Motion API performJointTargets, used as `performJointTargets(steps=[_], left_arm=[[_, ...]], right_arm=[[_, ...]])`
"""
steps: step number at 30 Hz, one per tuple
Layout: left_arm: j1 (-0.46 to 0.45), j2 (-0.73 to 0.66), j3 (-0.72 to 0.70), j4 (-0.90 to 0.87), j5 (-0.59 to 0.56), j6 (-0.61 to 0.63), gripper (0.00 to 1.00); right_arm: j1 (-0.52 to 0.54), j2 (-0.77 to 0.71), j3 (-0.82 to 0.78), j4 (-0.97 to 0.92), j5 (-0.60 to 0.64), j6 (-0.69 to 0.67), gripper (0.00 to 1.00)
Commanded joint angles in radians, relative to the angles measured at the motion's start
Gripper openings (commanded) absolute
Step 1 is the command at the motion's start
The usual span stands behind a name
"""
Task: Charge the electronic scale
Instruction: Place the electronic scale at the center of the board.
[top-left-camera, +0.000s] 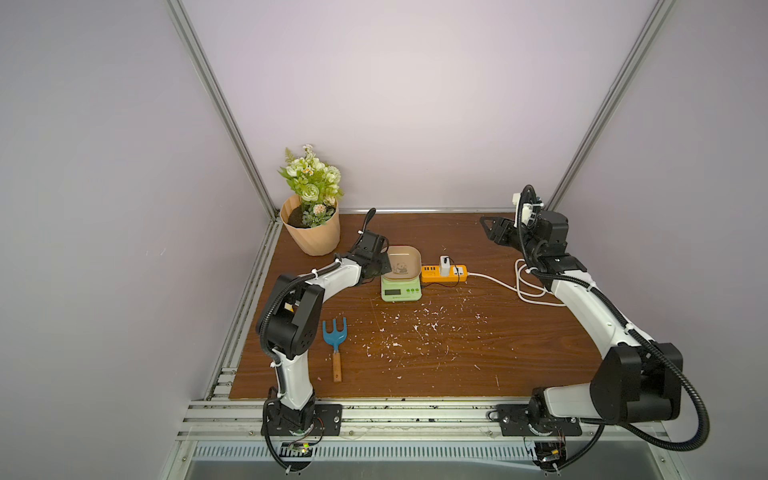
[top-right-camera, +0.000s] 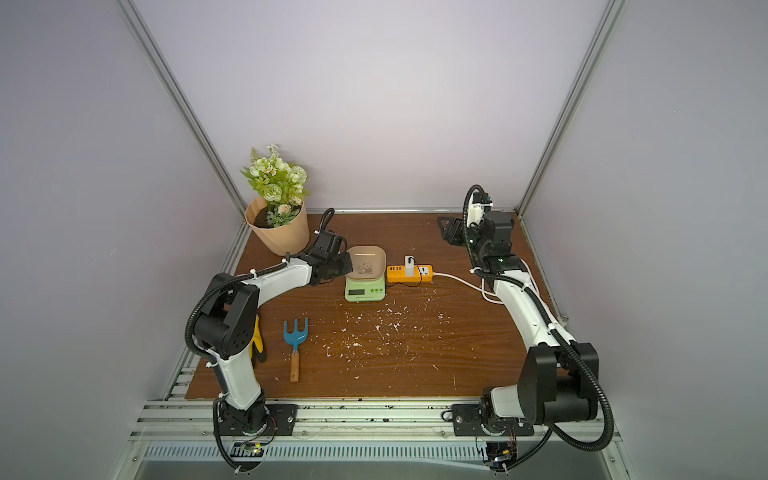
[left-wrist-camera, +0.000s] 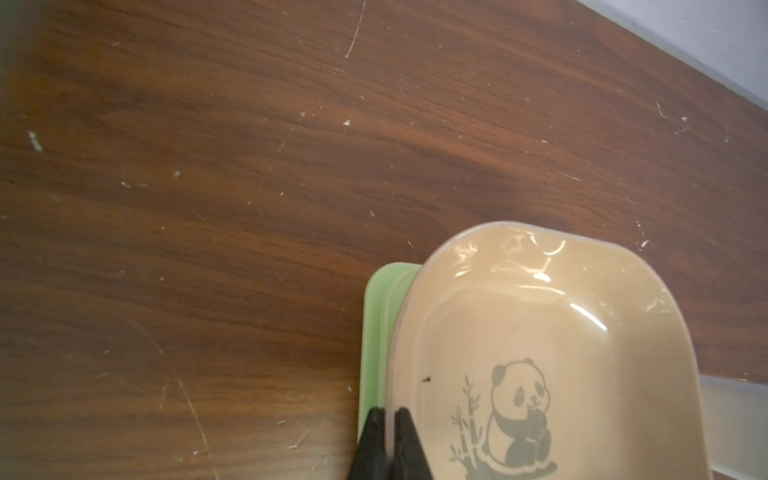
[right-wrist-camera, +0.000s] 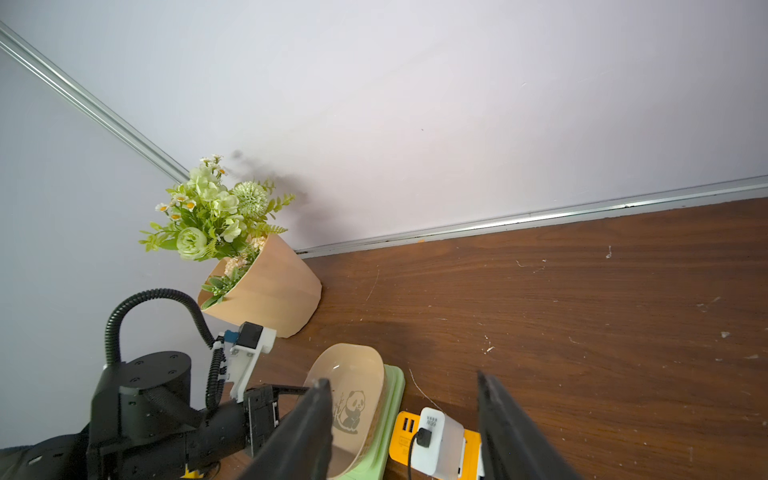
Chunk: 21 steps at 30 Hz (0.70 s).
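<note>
The electronic scale is pale green and stands mid-table under a beige panda-print tray. My left gripper is shut on the tray's left rim, one finger inside the rim and one outside above the green base. An orange power strip lies just right of the scale with a white charger plugged in; a thin black cable leaves the charger. My right gripper hangs open and empty above the back right.
A potted flower bunch stands in the back left corner. A blue hand rake lies front left, with a yellow-black glove behind my left arm. The strip's white cord loops by my right arm. White flecks litter the wood.
</note>
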Motion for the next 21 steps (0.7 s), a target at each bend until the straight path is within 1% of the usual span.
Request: performJointTargets(steps=[1,3,8,14,17,19,21], left_arm=[[-0.011,-0.003,0.044,-0.022,-0.026,-0.043,0.0],[-0.012,-0.003,0.045,-0.032,-0.035,-0.048,0.02],[-0.012,-0.01,0.036,-0.039,-0.056,-0.051,0.15],[-0.012,-0.044,0.018,-0.034,-0.078,-0.039,0.24],[-0.011,-0.079,0.018,-0.039,-0.11,-0.015,0.32],[-0.011,-0.106,0.018,-0.034,-0.135,0.015,0.4],[-0.011,-0.135,0.025,-0.032,-0.171,0.047,0.5]], right_arm=[[-0.013,-0.017,0.018,0.011,0.004,0.0,0.58],[-0.017,-0.015,0.018,0.011,0.0,0.001,0.58],[-0.026,-0.012,0.014,0.004,0.0,-0.008,0.58],[-0.038,-0.018,0.01,-0.003,0.013,-0.018,0.58],[-0.043,-0.029,0.011,-0.013,0.027,-0.025,0.58],[-0.046,-0.039,0.009,-0.02,0.042,-0.031,0.58],[-0.047,-0.051,0.011,-0.032,0.063,-0.04,0.59]])
